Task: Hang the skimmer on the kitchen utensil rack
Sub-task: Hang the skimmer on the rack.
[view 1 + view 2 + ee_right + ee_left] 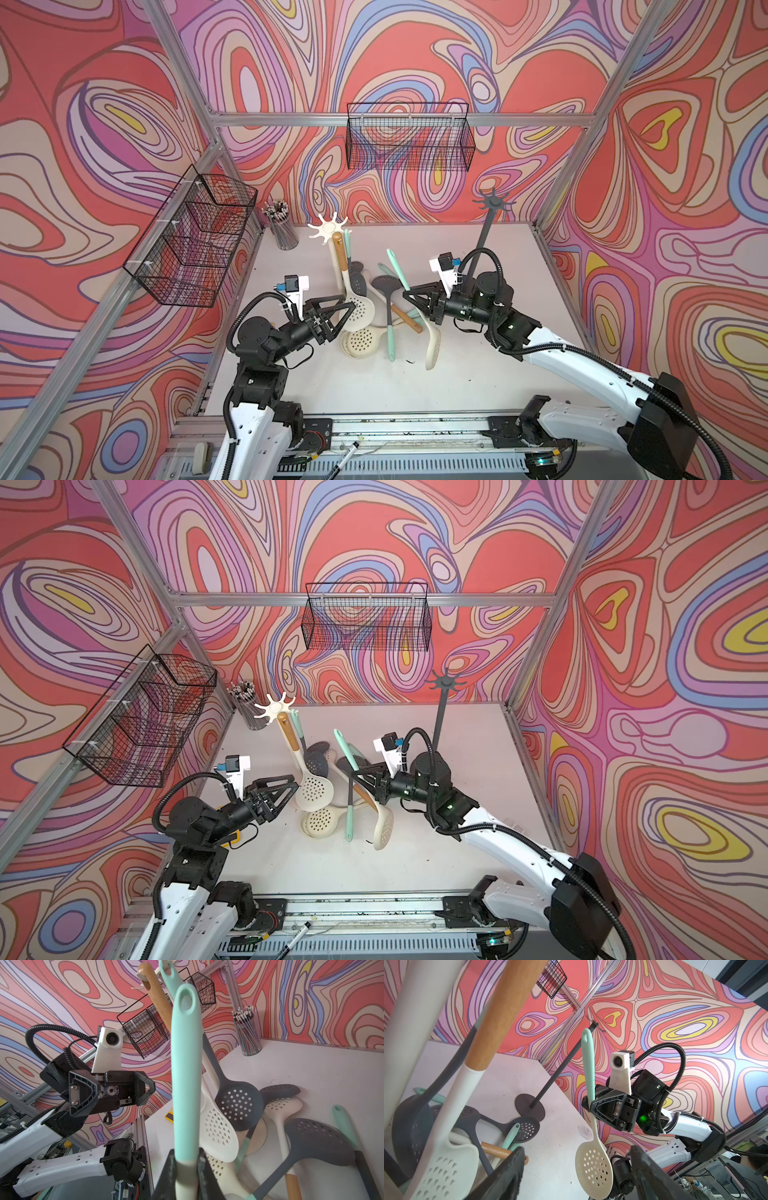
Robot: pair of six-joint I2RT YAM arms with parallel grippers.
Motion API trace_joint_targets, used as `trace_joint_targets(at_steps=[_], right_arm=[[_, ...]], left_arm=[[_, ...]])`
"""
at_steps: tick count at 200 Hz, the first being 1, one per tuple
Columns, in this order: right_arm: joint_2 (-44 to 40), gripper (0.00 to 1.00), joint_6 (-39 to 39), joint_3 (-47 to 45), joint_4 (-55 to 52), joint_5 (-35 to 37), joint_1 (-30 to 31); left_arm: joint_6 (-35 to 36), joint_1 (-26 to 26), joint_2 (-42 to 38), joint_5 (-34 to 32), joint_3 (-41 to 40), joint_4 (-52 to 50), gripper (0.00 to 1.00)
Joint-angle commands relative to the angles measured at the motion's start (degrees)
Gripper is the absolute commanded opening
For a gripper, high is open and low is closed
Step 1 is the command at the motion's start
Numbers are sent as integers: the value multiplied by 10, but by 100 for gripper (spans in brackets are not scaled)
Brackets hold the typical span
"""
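step in hand: carrying to the rack. the right jaws pinch the skimmer (187,1074) where the mint handle meets the cream neck. it appears clear of the tabletop (478,374), hanging eye uppermost. the left jaws stand spread and empty beside the white rack (328,227), which carries two utensils; the black rack (492,203) carries none. next move, as judged: raise the eye and thread it over a free hook. the side basket (191,237) and rear basket (409,137) appear empty. the cup (284,228) holds pens.
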Motion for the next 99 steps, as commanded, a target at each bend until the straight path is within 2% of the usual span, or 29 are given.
trace_joint_targets(at_steps=[1, 54, 99], right_arm=[[13, 8, 30, 4, 58, -28, 8], [31, 8, 42, 25, 75, -38, 24], [38, 8, 64, 29, 102, -44, 35]], left_arm=[[-32, -1, 6, 3, -12, 94, 78], [-66, -11, 47, -3, -28, 226, 75], [-27, -90, 114, -43, -20, 284, 75]])
